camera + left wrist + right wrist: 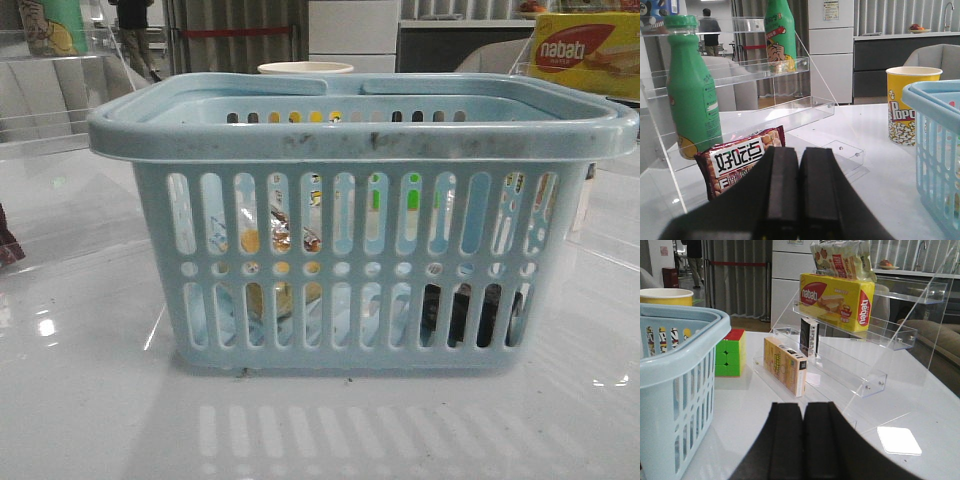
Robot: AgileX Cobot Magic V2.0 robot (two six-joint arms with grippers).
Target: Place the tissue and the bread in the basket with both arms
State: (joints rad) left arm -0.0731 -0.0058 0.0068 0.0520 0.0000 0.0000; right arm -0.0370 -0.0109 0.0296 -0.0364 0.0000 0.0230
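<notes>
Hovering level beside basket (360, 140), left pincer (791, 200) closed empty, right pincer (796, 440) closed empty

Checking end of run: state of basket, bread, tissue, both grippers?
basket: upright, handles folded down on the rim
bread: inside the basket, left part
tissue: inside the basket, right part, on the bottom
left gripper: shut, empty
right gripper: shut, empty
</notes>
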